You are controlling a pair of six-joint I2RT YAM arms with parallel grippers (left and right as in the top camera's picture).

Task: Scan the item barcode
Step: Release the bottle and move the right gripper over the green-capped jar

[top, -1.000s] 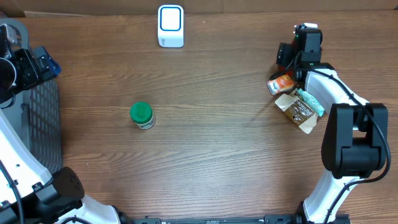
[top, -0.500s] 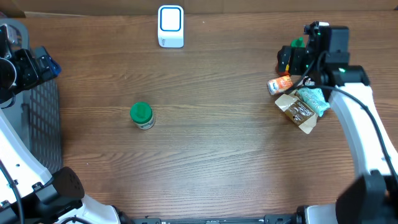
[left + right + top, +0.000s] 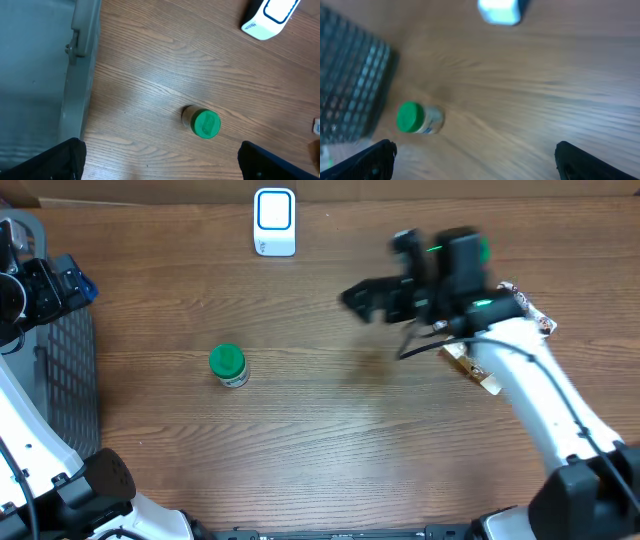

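Though blur hides detail, the right end effector (image 3: 365, 298) seems wide, empty; left end effector (image 3: 160, 162) likewise.

The broad stretch of bare wood across the middle of the table (image 3: 330, 440) gives me free passage. My right gripper (image 3: 475, 165) hangs over it with jaws spread, and nothing lies between it and the green-lidded jar (image 3: 228, 365). The jar sits alone, well apart from the white and blue scanner (image 3: 274, 222) at the far edge, with open wood between them. On my left the grey wire basket (image 3: 62, 380) walls off that side. My left gripper (image 3: 160, 162), jaws spread, looks down its edge. A strip of wood separates basket and jar. On my right, a brown packet (image 3: 487, 377) and other wrappers crowd the area beneath my right arm.
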